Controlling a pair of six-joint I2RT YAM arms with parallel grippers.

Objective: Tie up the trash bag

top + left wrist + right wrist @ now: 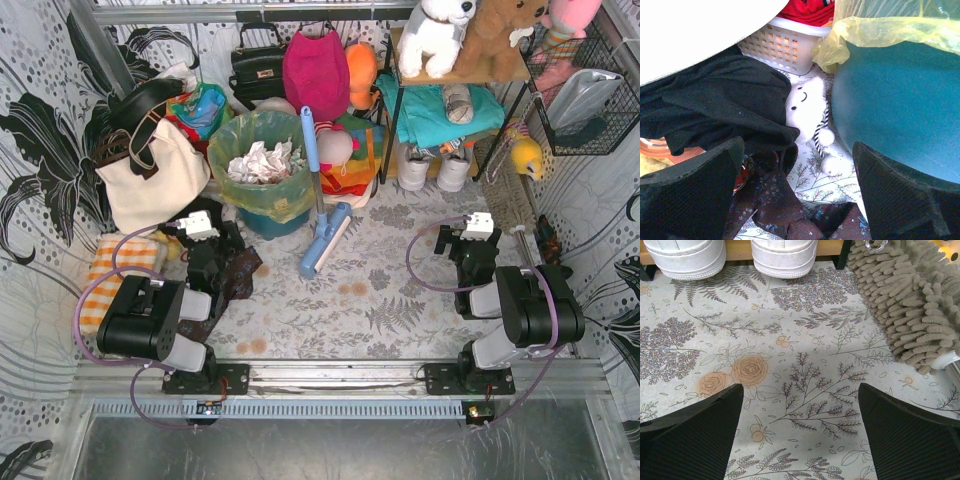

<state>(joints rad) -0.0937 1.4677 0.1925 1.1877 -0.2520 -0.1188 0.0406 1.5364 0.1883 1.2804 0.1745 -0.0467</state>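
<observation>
The trash bag is thin yellow-green plastic lining a round teal bin at the back left, its mouth open, with crumpled white paper inside. In the left wrist view the bag's rim folds over the teal bin wall. My left gripper is open and empty, low over dark floral cloth, just front-left of the bin. My right gripper is open and empty over the floral mat, far right of the bag.
A cream tote stands left of the bin. A blue mop leans against its right side. Black cloth, a white plush and a white basket crowd the left gripper. White shoes and a shaggy mop head lie beyond the right gripper.
</observation>
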